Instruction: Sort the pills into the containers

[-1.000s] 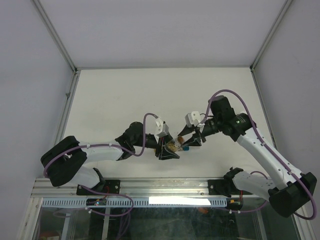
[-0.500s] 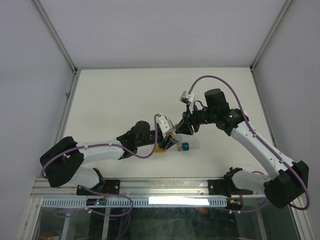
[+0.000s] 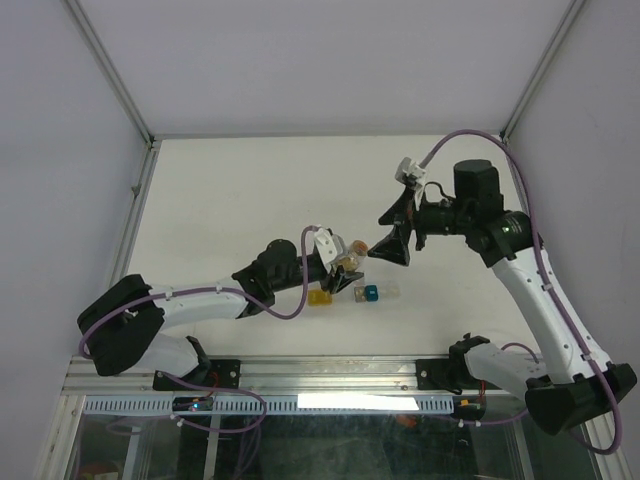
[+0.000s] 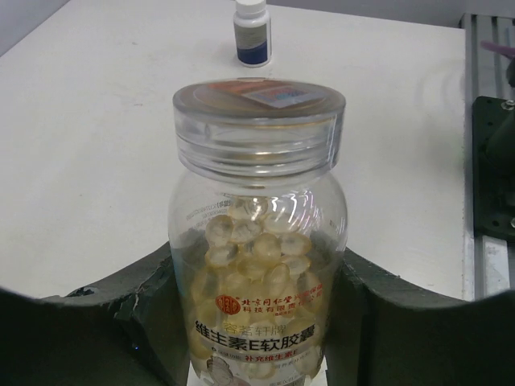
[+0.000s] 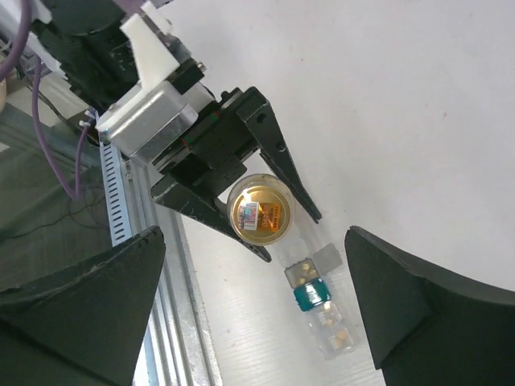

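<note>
Four cells (image 3: 362, 293), some holding pills (image 5: 302, 273), capped bottle (image 4: 257, 241)

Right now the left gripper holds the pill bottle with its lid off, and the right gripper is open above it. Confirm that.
Wrong on the lid: it is on the pill bottle, as the left wrist view shows. The left gripper does hold the bottle, and the right gripper is open above it.

Yellowish pills (image 4: 256, 269) fill a clear, capped bottle (image 4: 259, 137), held in the left gripper above the containers (image 3: 371, 292): yellow, grey, teal and clear cells in a row near the middle of the table's (image 3: 250, 190) near edge.
</note>
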{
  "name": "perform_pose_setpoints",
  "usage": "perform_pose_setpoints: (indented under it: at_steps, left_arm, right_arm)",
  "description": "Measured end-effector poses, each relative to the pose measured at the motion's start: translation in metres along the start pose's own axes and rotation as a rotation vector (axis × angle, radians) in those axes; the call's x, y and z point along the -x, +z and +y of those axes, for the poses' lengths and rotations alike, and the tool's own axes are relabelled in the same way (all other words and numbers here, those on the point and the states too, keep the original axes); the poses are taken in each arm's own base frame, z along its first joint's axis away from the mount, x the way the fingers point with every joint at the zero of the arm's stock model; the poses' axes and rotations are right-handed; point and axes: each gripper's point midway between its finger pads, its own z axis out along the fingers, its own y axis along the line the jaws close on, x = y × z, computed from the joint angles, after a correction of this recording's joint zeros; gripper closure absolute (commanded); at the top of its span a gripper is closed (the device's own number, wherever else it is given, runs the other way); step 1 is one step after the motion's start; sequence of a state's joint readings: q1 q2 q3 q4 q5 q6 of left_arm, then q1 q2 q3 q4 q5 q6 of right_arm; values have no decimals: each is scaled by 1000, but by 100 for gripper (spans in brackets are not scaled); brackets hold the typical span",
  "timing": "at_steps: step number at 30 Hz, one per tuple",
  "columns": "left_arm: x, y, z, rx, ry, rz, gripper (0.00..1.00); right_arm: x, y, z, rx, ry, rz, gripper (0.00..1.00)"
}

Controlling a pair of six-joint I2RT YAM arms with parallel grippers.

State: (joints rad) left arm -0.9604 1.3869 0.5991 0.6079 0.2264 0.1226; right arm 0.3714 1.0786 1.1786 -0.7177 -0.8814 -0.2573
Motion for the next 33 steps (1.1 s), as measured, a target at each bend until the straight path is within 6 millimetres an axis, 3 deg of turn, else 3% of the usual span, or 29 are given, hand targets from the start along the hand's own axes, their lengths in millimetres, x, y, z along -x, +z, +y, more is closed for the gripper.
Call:
perform_pose_setpoints:
  at_steps: [4, 8, 11, 16, 21, 26, 33]
  left_arm:
    - [11, -3, -8, -63, 7, -33, 100]
    - [23, -6, -13, -177, 10, -49, 100]
    - [53, 0, -8, -258, 30, -85, 100]
    - [117, 16, 8, -375, 112, -188, 100]
    - [145, 45, 30, -464, 167, -194, 100]
    - [136, 61, 49, -512, 177, -156, 100]
    - [87, 55, 46, -542, 136, -55, 100]
  right_arm:
    - [14, -19, 15, 38, -157, -21, 1]
    - [11, -25, 24, 120, -412, 1, 1]
    - [15, -32, 26, 141, -556, 29, 1]
    - [60, -47, 23, 97, -761, 27, 1]
    - [79, -67, 24, 10, -809, 53, 1]
    - [98, -85, 27, -76, -828, 32, 2]
    - [76, -76, 17, -53, -718, 65, 3]
